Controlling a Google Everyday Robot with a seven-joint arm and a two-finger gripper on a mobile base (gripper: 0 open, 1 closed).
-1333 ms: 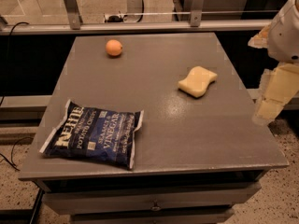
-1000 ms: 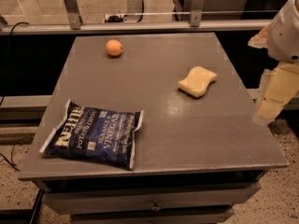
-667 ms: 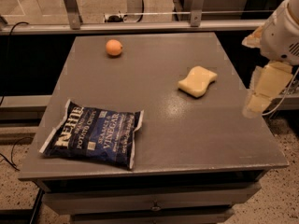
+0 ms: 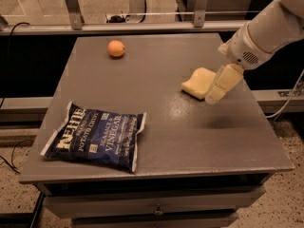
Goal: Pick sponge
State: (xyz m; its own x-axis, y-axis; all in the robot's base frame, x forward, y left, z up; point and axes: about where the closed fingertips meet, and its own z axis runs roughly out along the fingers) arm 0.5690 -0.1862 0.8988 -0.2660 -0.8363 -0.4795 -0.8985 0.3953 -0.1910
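Note:
The pale yellow sponge lies flat on the grey table, right of centre. My gripper hangs from the white arm that comes in from the upper right. Its pale yellow fingers point down and left. They are just at the sponge's right edge and partly cover it. The gripper holds nothing.
A round orange fruit sits at the table's back left. A dark blue chip bag lies at the front left. A metal railing runs behind the table. The table's right edge is close under the arm.
My arm and gripper have moved left from beyond the table's right edge to over the table, reaching the sponge's right side. The sponge, fruit and bag have not moved.

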